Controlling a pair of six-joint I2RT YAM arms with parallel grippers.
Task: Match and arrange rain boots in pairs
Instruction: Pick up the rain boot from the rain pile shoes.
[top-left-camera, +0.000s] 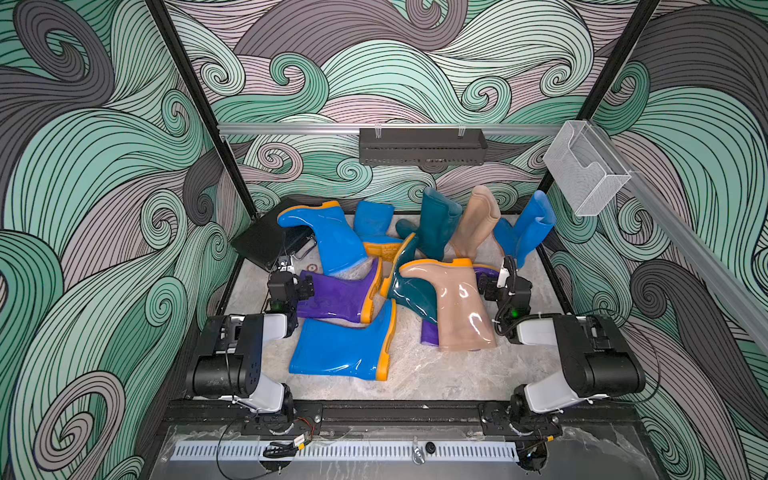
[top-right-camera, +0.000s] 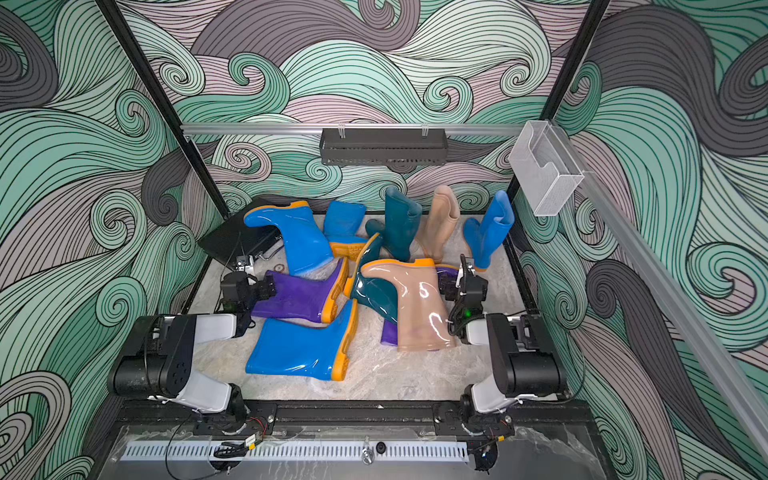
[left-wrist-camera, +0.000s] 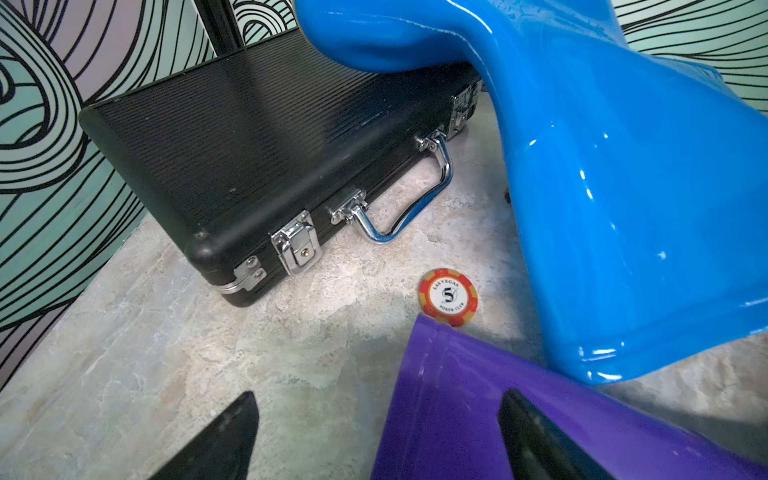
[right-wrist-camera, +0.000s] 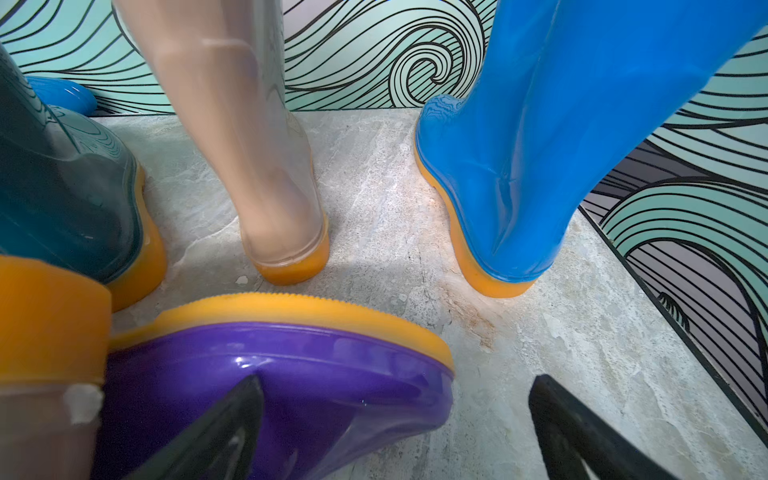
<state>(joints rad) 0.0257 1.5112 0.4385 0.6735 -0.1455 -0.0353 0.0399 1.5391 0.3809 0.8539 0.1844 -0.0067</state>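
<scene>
In a top view my arms reach in from the tabletop's (top-left-camera: 436, 374) near corners, elbows folded, wrists low. The rain boots (top-left-camera: 336, 349) heap from near to far edge. One buried purple boot (top-left-camera: 430, 332) lies mostly under a beige boot (top-left-camera: 457, 307).

Left wrist view: my left gripper (left-wrist-camera: 378, 399) is spread and empty, one finger over the near purple boot (left-wrist-camera: 457, 395). A poker chip (left-wrist-camera: 448, 296) reads "LAS VEGAS POKER CLUB" (and 5).

Right wrist view: my right gripper (right-wrist-camera: 397, 384) is spread wide and empty over the buried purple boot's toe. The standing boots' tops are cut off.
</scene>
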